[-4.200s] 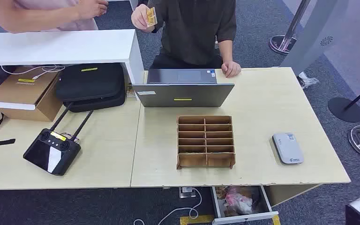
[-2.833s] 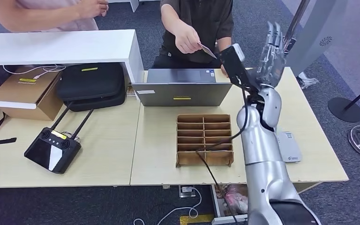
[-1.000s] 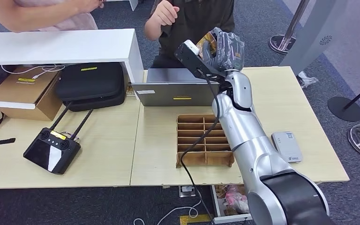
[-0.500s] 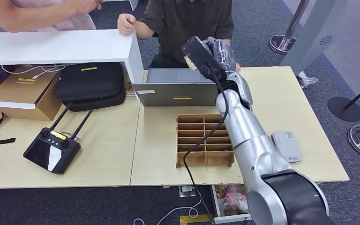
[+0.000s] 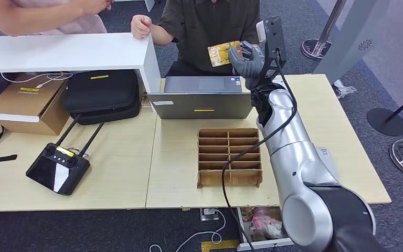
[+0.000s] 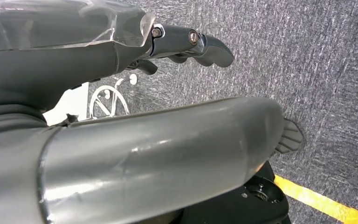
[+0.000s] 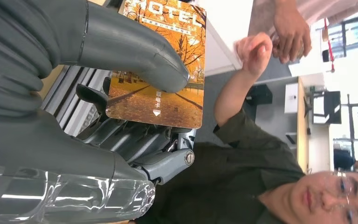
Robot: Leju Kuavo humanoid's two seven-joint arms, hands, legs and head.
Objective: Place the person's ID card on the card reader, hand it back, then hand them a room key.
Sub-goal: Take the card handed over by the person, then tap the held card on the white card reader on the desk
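Card in hand: being pinched by the right hand [image 5: 246, 59], thumb pressing on the face of the orange autumn-scene card printed "HOTEL" [image 7: 161, 65], darker fingers [image 7: 121, 133] backing it from behind; card [image 5: 221, 53] being held upright above and just behind the grey open laptop [image 5: 203, 97].
Left hand [image 6: 186, 42]: hanging low over grey carpet, fingers extended open, nothing visibly in them.
Card reader: small grey rounded flat box [image 5: 326, 157] lying on the light wooden table [image 5: 136, 157], well to the right of the laptop and nearer the robot, mostly hiding behind the silver right arm; nothing visibly resting on it.
Person: sitting behind the laptop in a dark olive shirt [image 5: 215, 26], one fist [image 5: 140, 25] resting on the white counter [image 5: 68, 51] left of the laptop.
Key rack: brown cardboard slotted tray [image 5: 230, 157] standing just in front of the laptop.
Progress: despite the hotel print, probably handling the ID stage rather than the room key; handover from the person already done, no receiving hand reaching toward the card.
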